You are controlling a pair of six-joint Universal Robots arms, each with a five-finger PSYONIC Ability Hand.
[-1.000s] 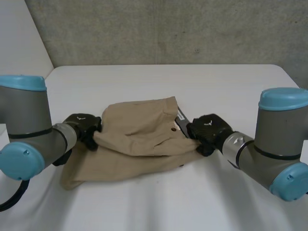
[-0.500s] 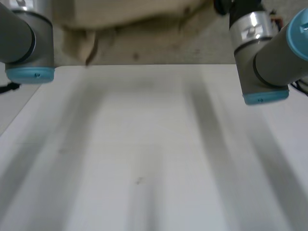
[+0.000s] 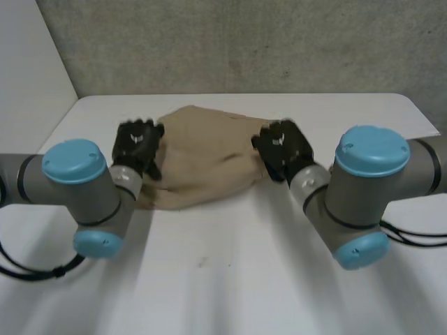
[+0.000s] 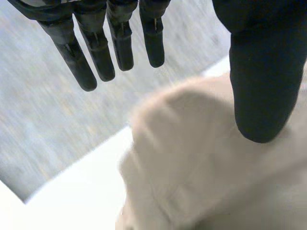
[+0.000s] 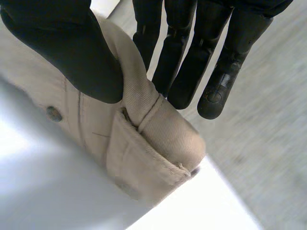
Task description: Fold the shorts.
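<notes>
Head view. Tan shorts (image 3: 206,157) are spread loosely over the white table (image 3: 230,279), toward its far side, roughly midway between my arms. Grey wall (image 3: 244,42) behind the table. My left hand (image 3: 137,146) sits at the shorts' left edge, my right hand (image 3: 283,148) at their right edge. Both hands are raised over the cloth edges, palms facing away from the camera.

Left wrist view. Left fingers (image 4: 96,52) are straight and spread a little, reaching out past the cloth with the grey wall behind them. Left thumb (image 4: 261,86) stands well apart from them, over the rounded edge of the shorts. I cannot tell whether the thumb tip touches the fabric. Nothing lies between thumb and fingers, so this hand is apart and holds nothing. The cloth edge lies under the palm, with a strip of table beside it.

Right wrist view. Right thumb (image 5: 72,52) presses on the near face of the waistband (image 5: 158,129). Right fingers (image 5: 192,62) run nearly straight down its far face. The thick fold of waistband sits between them, pinched. The corner of the band juts free beyond my fingertips. A small dark button (image 5: 53,113) shows on the fabric just below the thumb.
</notes>
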